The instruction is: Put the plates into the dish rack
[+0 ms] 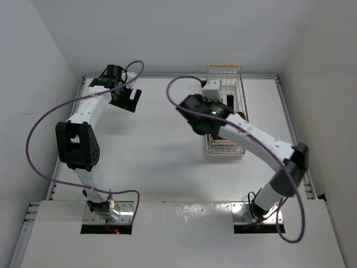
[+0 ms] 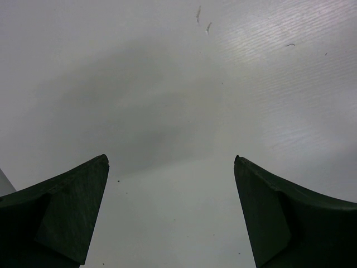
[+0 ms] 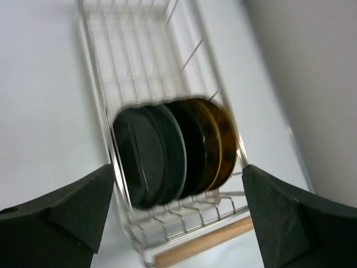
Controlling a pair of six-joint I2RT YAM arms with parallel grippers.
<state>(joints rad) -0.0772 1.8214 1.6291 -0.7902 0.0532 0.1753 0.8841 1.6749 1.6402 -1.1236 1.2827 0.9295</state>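
The white wire dish rack (image 3: pixel 106 106) with wooden handles stands at the back right of the table (image 1: pixel 239 92). In the right wrist view several plates stand upright in it side by side near its near handle: a black plate (image 3: pixel 136 159), a teal-green plate (image 3: pixel 174 146), a second black plate (image 3: pixel 192 142) and a mustard-yellow plate (image 3: pixel 223 137). My right gripper (image 3: pixel 177 167) is open and empty just above them; from above it (image 1: pixel 218 127) covers most of the plates. My left gripper (image 1: pixel 127 97) is open and empty over bare table at the far left (image 2: pixel 170 159).
White walls close off the table at the back and both sides. A wooden handle (image 3: pixel 203 248) marks the rack's near end, another (image 1: pixel 225 66) its far end. The rack's far half (image 3: pixel 134 44) holds nothing. Purple cables loop off both arms.
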